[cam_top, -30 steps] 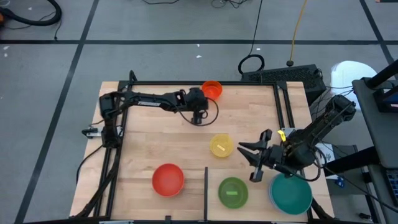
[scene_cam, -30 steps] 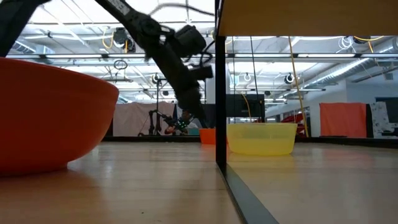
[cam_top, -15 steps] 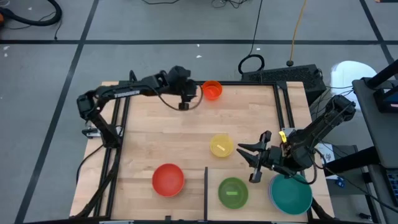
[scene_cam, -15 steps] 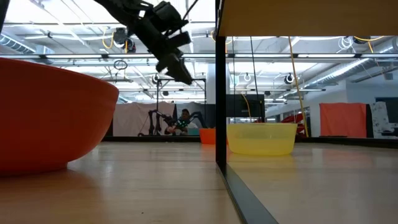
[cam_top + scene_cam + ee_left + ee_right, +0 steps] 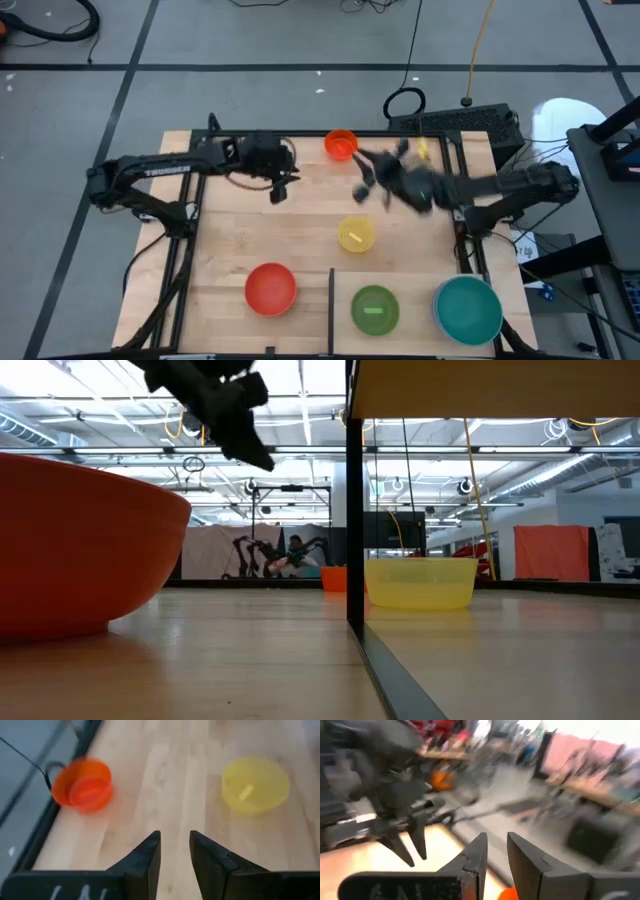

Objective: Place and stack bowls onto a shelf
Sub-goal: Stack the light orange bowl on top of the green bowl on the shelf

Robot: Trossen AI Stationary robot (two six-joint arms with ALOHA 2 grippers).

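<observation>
Landmark: the thin dark upright divider at the table's near edge, seen as a black post in the low view
Shelf: the pale wood board shows in the low view, as a flat plank overhead on the far side of the divider from the red bowl; the green and teal bowls stand on it
Large red plastic bowl: on the tabletop just beside the divider, on the left arm's side
Small green plastic bowl: just beside the divider on the other side, sitting alone
Large teal plastic bowl: farther from the divider than the green one; a blue rim seems to show under it, so it may already be nested, though I cannot be sure
Small yellow plastic bowl: well back from the divider, mid-table
Small orange plastic bowl: far from the divider, at the table's back edge
Left gripper: near the back of the table, well apart from the divider, fingers nearly together with a narrow gap and nothing between them
Right gripper: blurred in motion between the orange and yellow bowls, fingers close together and empty
Done: at most one stack, by my judgement
Left: three visible bowls to lift onto the shelf; pink and purple not seen
</observation>
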